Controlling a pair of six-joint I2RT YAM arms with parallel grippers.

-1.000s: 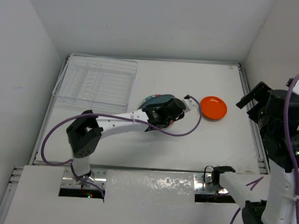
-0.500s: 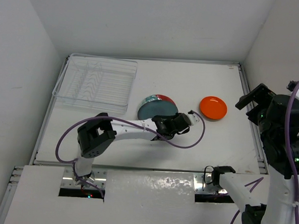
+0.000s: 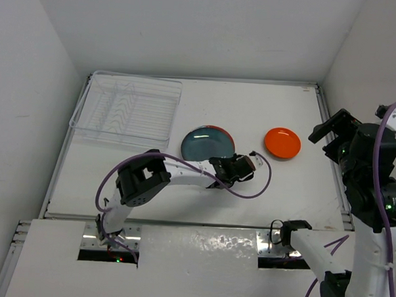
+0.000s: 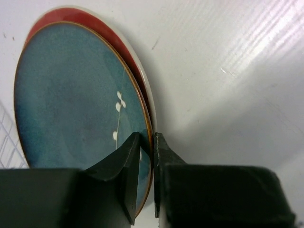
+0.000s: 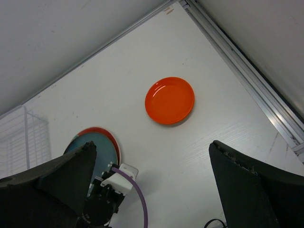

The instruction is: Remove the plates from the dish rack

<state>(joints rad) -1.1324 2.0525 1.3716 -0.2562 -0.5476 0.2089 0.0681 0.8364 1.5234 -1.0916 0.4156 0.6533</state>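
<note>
Fingers of the left arm, the left fingers (image 4: 126,171), stand almost together with only a thin slit between them, and the near rim of the dark teal plate (image 4: 71,95) runs into that slit; whether they press on the rim or merely flank it I cannot tell. That plate is over a red-rimmed plate (image 4: 97,29), whose edge shows as a crescent on the side far from the fingers, and only the lower one rests on the white surface (image 4: 228,71). The orange plate (image 3: 282,142) lies alone on the surface, beyond these fingers and off to their right, well apart from the other two. The dish rack (image 3: 127,109) sits farther off, beyond the fingers and to their left, past those two plates. The right fingers (image 5: 247,185) are spread wide with nothing between them, raised high over the surface; in their own view the orange plate appears below, in the gap between the two.
</note>
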